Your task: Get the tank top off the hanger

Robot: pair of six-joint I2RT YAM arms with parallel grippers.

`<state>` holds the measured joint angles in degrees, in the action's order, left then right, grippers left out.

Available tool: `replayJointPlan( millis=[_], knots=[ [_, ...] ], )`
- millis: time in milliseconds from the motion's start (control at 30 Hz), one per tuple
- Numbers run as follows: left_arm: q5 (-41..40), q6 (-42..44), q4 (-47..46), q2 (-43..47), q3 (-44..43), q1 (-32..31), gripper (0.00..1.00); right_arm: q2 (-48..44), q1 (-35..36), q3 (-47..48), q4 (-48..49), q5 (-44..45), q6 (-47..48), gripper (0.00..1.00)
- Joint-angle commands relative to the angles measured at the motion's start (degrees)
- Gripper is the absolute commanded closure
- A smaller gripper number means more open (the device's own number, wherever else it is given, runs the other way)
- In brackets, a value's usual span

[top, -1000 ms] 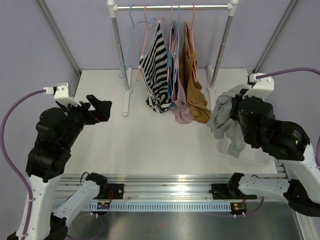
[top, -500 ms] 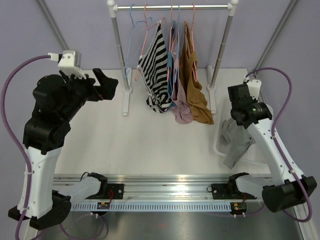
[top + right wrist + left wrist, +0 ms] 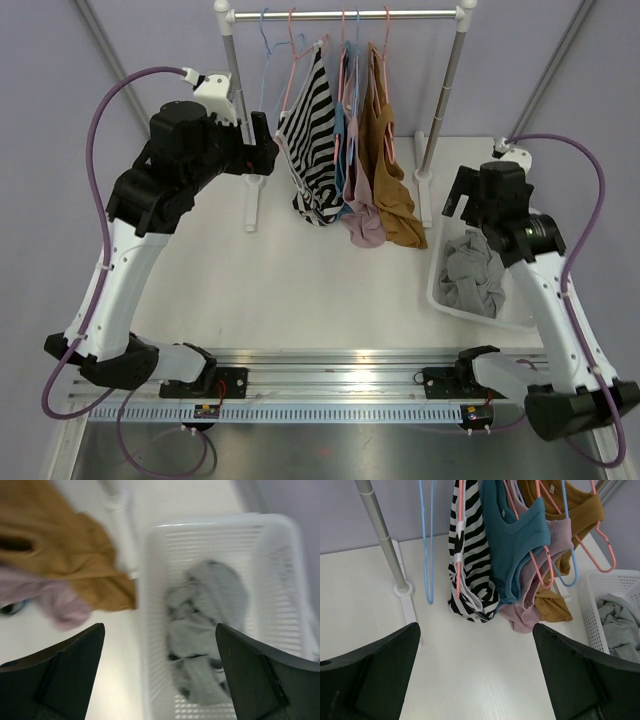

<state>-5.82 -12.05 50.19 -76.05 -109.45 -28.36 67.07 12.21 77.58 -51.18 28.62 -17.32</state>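
Gone from my right end effector (image 3: 160, 630) is the grey tank top (image 3: 472, 275): a second ago I had it bunched in my grip, off to the desk's 3 o'clock side, and now it lies crumpled inside the white basket (image 3: 280, 570) at about 4 o'clock on the desk (image 3: 300, 280). That end effector now hangs above the basket with its fingers spread wide and nothing between them. I judge this garment done, off its hanger and dropped.

My left arm has swung up and inward too, from low at 9 o'clock to the rack at 11 o'clock. My left end effector (image 3: 476, 630) is fully spread and holds nothing. It points at the clothes hanging from the rail (image 3: 345, 14) at 12 o'clock.

Nearest it is the striped tank top (image 3: 470, 565), on a pink hanger (image 3: 459, 535), just beside an empty blue hanger (image 3: 426, 540) at its 9 o'clock. Toward 3 o'clock hang a teal top (image 3: 512, 535), a lilac one (image 3: 555, 535) and a mustard one (image 3: 575, 505), packed close and overlapping.

As I read it, the striped top is the next one to come off. My left end effector is not touching it yet. The crowding could snag a neighbour as I pull.
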Motion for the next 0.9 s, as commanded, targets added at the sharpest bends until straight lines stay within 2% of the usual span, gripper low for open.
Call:
replayJointPlan(
  millis=[0, 100, 200, 300, 400, 467, 600, 800, 867],
  knots=[
    [-2.96, 2.73, -1.68, -2.34, -4.36, -0.12, 0.01, -12.11, -0.17, -6.46, 10.09, -26.96, -0.16, 0.01],
    [-2.09, 5.1, -2.29, -6.73, -8.3, -0.12, 0.01, -21.0, -0.08, -13.04, 16.35, -40.16, -1.83, 0.0],
    [-0.42, 7.38, -3.78, -12.0, -11.56, -0.12, 0.01, -25.4, -0.17, -15.0, 16.82, -48.1, -3.77, 0.02],
    [-0.76, 8.88, -4.23, -18.67, -17.71, -0.12, 0.03, -27.6, -0.17, -15.35, 14.8, -51.63, -4.21, 0.06],
    [-2.78, 10.64, -2.48, -25.8, -25.79, -0.03, 0.11, -30.06, -0.17, -16.49, 13.92, -54.27, -4.82, 0.06],
    [-3.14, 11.7, -2.12, -29.22, -29.32, -0.03, 0.14, -31.9, -0.08, -18.42, 14.44, -55.86, -5.44, 0.07],
    [-4.02, 13.28, -8.43, -31.25, -26.7, 0.67, 0.23, -33.4, -0.17, -19.92, 14.36, -59.29, -5.53, 0.07],
    [-2.8, 13.37, -11.52, -34.95, -28.19, 3.22, 0.27, -34.64, -0.08, -20.45, 14.26, -61.66, -5.79, 0.08],
    [-1.21, 13.29, -11.79, -35.92, -28.8, 4.27, 0.34, -34.99, -0.08, -20.8, 14.79, -62.11, -5.97, 0.08]
  ],
)
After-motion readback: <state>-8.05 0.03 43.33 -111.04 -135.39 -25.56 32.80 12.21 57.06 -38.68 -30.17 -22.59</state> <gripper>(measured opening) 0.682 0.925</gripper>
